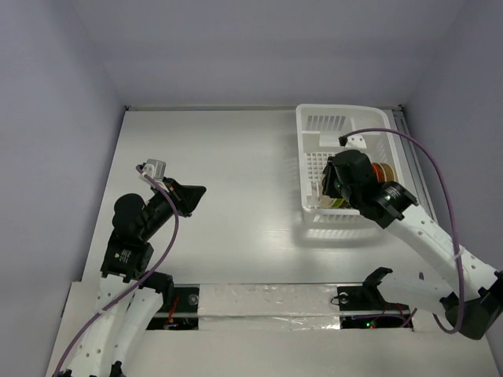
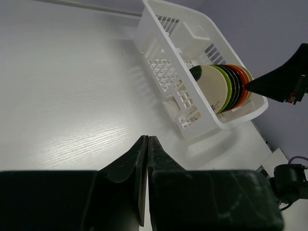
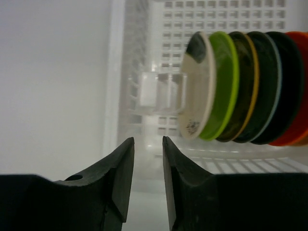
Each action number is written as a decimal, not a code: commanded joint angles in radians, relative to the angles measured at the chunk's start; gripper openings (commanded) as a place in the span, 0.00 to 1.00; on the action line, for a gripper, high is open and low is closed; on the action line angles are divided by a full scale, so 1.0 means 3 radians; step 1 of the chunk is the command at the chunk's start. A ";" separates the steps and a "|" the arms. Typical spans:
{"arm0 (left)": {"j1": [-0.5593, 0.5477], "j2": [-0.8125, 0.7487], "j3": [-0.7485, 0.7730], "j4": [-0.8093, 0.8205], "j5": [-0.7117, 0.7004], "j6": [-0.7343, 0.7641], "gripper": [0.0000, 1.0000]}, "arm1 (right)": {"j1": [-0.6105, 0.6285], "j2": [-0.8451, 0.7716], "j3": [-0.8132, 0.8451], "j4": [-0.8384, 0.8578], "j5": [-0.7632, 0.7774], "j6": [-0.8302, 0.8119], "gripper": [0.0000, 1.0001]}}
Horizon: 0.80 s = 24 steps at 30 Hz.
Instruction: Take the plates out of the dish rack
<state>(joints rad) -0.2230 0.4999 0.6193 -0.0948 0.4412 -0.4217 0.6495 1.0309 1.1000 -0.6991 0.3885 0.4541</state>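
The white dish rack (image 1: 324, 122) stands at the back right of the table. Several plates stand on edge in a row inside it: cream (image 3: 197, 91), lime green (image 3: 224, 86), dark brown (image 3: 243, 86), teal (image 3: 267, 86) and red (image 3: 296, 82). They also show in the left wrist view (image 2: 214, 86). My right gripper (image 3: 147, 139) is open by a narrow gap and empty. It hangs over the rack's near left part (image 1: 326, 188), left of the cream plate and apart from it. My left gripper (image 2: 147, 138) is shut and empty over bare table (image 1: 192, 192), far left of the rack (image 2: 168, 72).
A small clear cup-like compartment (image 3: 161, 91) sits inside the rack beside the cream plate. The rack is close to the table's right edge (image 1: 409, 157). Grey walls close in the back and sides. A taped strip (image 1: 267, 298) runs along the near edge between the arm bases.
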 commanded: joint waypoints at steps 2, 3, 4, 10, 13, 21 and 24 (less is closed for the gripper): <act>-0.0008 -0.0030 -0.0024 0.0060 -0.0080 -0.0036 0.06 | 0.0024 0.0279 0.0229 -0.0165 0.0913 0.0061 0.39; -0.0008 -0.0020 -0.0029 0.0060 -0.0080 -0.0031 0.15 | 0.0024 0.0362 0.0260 -0.0251 0.1030 0.0081 0.39; -0.0008 -0.0015 -0.0034 0.0060 -0.0080 -0.0036 0.20 | 0.0024 0.0428 0.0301 -0.0272 0.1082 0.0092 0.40; -0.0008 -0.0051 -0.0050 0.0076 -0.0054 -0.0057 0.50 | -0.0012 0.0746 0.0342 -0.0170 0.1241 0.0046 0.41; -0.0008 -0.0061 -0.0050 0.0081 -0.0044 -0.0057 0.52 | -0.0170 0.0863 0.0393 -0.0124 0.1272 -0.0020 0.40; -0.0008 -0.0071 -0.0060 0.0096 -0.0008 -0.0057 0.52 | -0.0314 0.1027 0.0363 0.0024 0.1216 -0.0133 0.35; -0.0008 -0.0071 -0.0060 0.0106 0.0002 -0.0062 0.53 | -0.0314 0.1068 0.0337 0.0075 0.1200 -0.0159 0.34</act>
<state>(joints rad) -0.2230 0.4858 0.6121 -0.1047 0.4217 -0.4358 0.5571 1.3476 1.1721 -0.7303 0.7254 0.4217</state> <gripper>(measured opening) 0.524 0.342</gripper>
